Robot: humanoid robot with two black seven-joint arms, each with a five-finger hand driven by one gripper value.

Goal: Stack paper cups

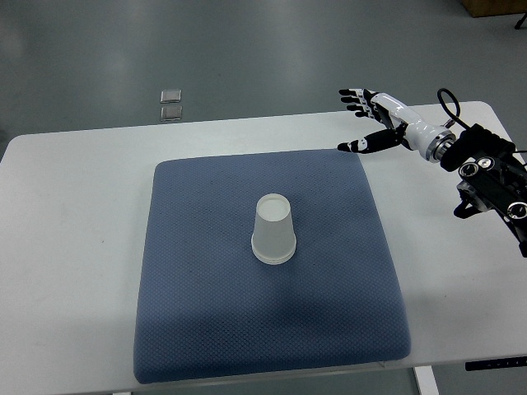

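Note:
A white paper cup (272,230) stands upside down near the middle of the blue mat (198,304); it may be more than one cup nested, I cannot tell. My right hand (367,120) hovers over the table's far right, beyond the mat's back right corner, well apart from the cup. Its fingers are spread and hold nothing. The left arm is out of view.
The mat lies on a white table (74,247). Two small square metal plates (171,104) sit on the floor beyond the table's far edge. The right arm's black wrist and forearm (490,177) hang over the table's right side.

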